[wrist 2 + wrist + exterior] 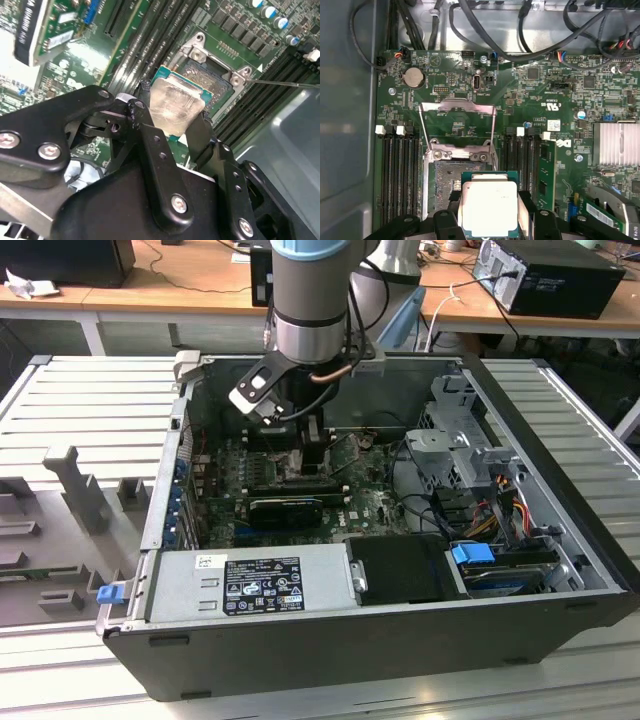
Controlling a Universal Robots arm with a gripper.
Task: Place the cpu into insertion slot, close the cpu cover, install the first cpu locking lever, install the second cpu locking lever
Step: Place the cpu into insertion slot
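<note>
Cpu (pixel 489 207) between jaws, over insertion slot (pixel 445 185) edge

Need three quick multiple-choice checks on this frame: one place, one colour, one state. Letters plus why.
1. Where is the cpu?
A. in the gripper, by the insertion slot
B. on the table outside the case
C. under the shut cover
2. What colour is the circuit board around the slot?
A. red
B. blue
C. green
3. The cpu cover is:
A. shut
B. swung open
C. lying outside the case
Key: A, the gripper clamps its edges; C, green shows in both wrist views; B, the slot's contacts lie bare.
</note>
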